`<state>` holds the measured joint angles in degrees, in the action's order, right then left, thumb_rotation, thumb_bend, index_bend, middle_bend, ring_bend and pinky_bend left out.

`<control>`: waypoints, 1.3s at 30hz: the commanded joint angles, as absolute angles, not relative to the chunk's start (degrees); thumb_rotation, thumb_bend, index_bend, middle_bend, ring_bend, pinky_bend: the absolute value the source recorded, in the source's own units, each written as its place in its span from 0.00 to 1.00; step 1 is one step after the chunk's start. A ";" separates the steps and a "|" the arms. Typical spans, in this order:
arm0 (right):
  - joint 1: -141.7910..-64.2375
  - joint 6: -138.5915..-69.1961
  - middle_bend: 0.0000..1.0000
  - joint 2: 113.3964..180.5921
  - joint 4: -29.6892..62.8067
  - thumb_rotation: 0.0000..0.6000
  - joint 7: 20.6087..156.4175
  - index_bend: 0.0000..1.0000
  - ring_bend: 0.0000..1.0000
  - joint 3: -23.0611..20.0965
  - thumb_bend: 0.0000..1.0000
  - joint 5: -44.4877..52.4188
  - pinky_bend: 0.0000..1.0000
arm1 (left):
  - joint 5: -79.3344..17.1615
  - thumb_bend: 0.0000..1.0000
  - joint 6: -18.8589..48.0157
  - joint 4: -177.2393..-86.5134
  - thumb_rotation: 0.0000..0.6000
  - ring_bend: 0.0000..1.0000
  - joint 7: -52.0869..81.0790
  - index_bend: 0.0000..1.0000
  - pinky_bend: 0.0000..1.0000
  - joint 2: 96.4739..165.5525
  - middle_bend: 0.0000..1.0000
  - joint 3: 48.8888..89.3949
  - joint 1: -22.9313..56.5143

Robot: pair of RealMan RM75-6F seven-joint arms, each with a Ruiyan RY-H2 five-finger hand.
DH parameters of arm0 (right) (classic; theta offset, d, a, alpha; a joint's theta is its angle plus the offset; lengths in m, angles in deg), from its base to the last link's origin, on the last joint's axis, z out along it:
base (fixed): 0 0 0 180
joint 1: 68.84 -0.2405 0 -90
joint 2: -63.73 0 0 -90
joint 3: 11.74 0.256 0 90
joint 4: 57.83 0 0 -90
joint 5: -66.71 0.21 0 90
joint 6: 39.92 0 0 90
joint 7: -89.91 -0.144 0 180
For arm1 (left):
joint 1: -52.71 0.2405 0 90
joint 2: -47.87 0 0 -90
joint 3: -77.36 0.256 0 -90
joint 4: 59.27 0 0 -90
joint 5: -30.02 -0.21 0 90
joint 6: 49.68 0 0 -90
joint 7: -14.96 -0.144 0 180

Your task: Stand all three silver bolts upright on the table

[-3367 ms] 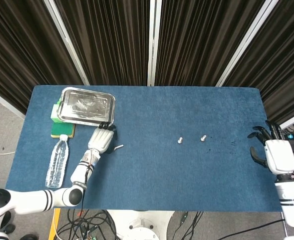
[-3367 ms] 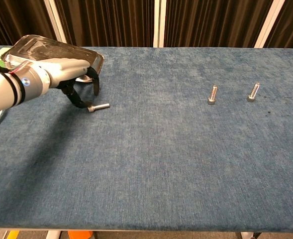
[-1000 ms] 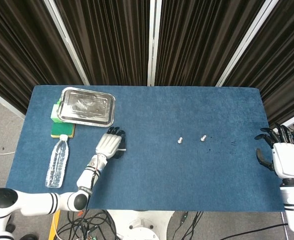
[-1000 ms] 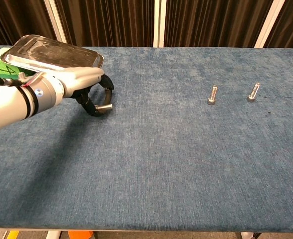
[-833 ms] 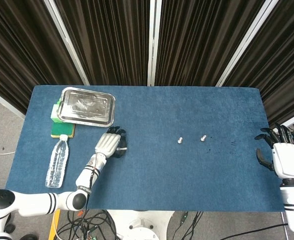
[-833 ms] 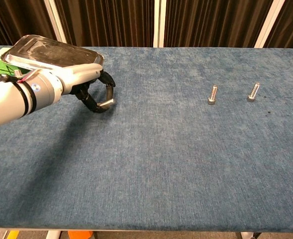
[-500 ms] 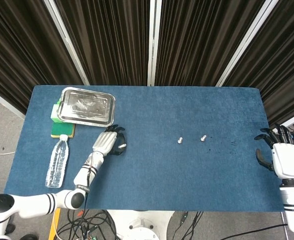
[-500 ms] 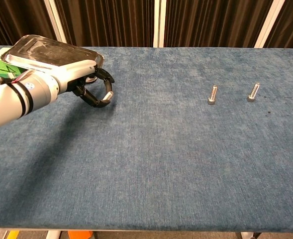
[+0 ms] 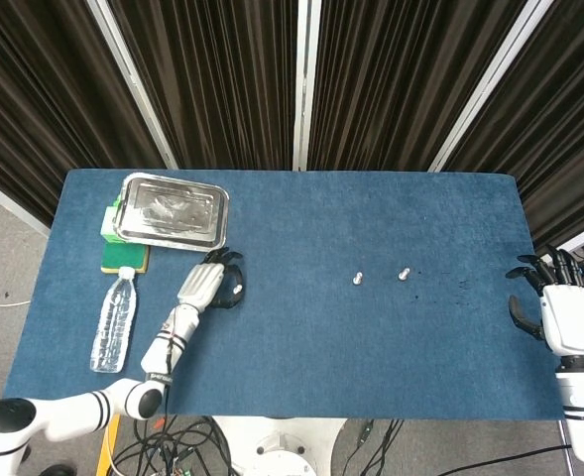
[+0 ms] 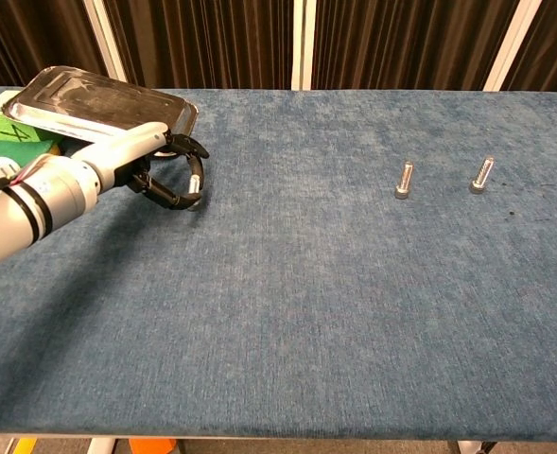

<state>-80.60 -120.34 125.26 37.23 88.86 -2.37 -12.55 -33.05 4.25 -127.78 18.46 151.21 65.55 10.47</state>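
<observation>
My left hand [image 9: 208,282] [image 10: 150,170] pinches a silver bolt [image 9: 239,290] [image 10: 195,186] between its dark fingertips, just in front of the metal tray. The bolt stands nearly upright with its lower end at the blue cloth. Two more silver bolts stand upright on their heads right of the table's middle: one [image 9: 357,279] [image 10: 405,179] and another [image 9: 404,273] [image 10: 481,175] a short way to its right. In the head view my right hand [image 9: 556,309] hangs beyond the table's right edge, fingers spread, holding nothing.
A metal tray [image 9: 214,213] [image 10: 165,106] rests on a green block [image 9: 108,223] [image 10: 2,125] at the back left. A clear water bottle [image 9: 113,322] lies near the left edge. Black curtains close off the far side.
My left hand closed its fingers on the lying bolt, drew back slightly toward the tray and tipped the bolt up from flat to nearly upright. The right hand shifted slightly to the right.
</observation>
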 commanded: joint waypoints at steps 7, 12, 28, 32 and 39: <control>-80.54 -120.37 0.22 125.18 37.40 1.00 89.00 0.37 0.00 -2.31 0.38 -12.54 0.00 | -34.40 0.37 3.90 -126.86 1.00 0.02 19.83 0.51 0.00 151.54 0.16 65.44 11.40; -80.54 -120.37 0.22 125.25 37.40 1.00 88.95 0.37 0.00 -2.23 0.38 -12.51 0.00 | -35.05 0.37 3.75 -126.92 0.99 0.02 19.93 0.49 0.00 151.43 0.16 65.26 11.60; -80.59 -119.80 0.22 123.44 36.02 1.00 84.45 0.32 0.00 -2.37 0.39 -14.25 0.00 | -39.93 0.28 13.22 -141.82 0.98 0.01 15.23 0.30 0.00 137.22 0.15 62.96 15.86; -80.85 -118.22 0.22 122.02 33.67 1.00 79.03 0.23 0.00 -3.59 0.39 -16.62 0.00 | -38.77 0.26 17.00 -148.43 0.98 0.02 12.47 0.30 0.00 128.01 0.15 62.79 20.01; -80.24 -118.46 0.19 122.59 29.83 1.00 74.50 0.14 0.00 -5.66 0.38 -19.46 0.00 | -40.02 0.25 25.88 -151.71 1.00 0.01 8.10 0.30 0.00 117.75 0.15 68.30 29.94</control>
<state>-80.58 -117.87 122.17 30.41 74.82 -5.22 -18.93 -39.14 22.10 -149.79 10.08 120.75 65.70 26.03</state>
